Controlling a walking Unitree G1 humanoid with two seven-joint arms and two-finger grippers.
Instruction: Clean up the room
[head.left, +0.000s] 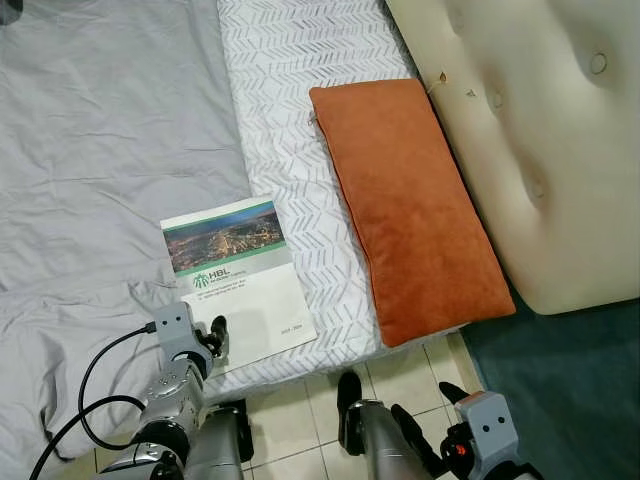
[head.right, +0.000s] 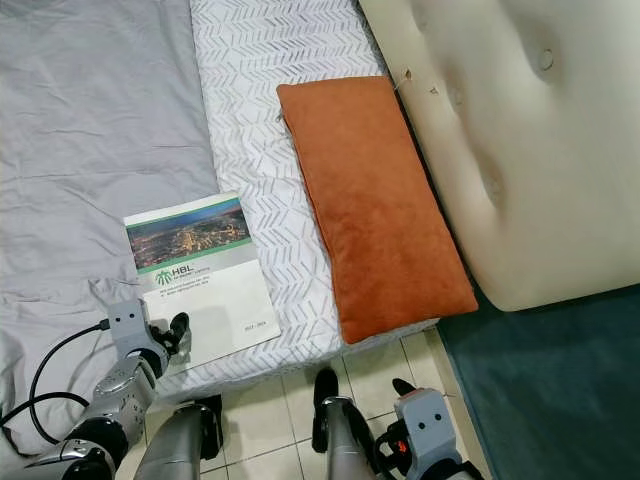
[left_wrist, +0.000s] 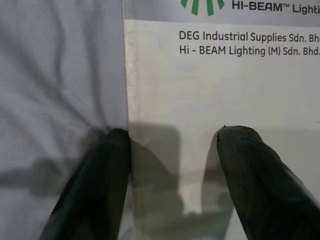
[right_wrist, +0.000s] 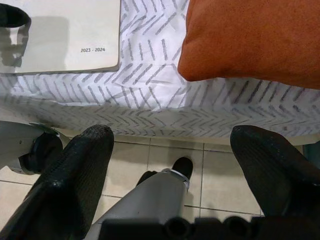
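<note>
The catalogue lies at the bed's near edge; the left gripper, fingers spread, straddles its corner; the right gripper hangs released; thin pages could be creased if clamped carelessly.

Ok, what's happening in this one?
The robot stands at the edge of a bed. Its left tool is open and down at the near edge of a catalogue lying on the bed, one finger at the catalogue's side edge against the grey sheet, the other finger over its cover; nothing is gripped yet. The right tool hangs open above the tiled floor. An orange cushion lies beside the catalogue.
</note>
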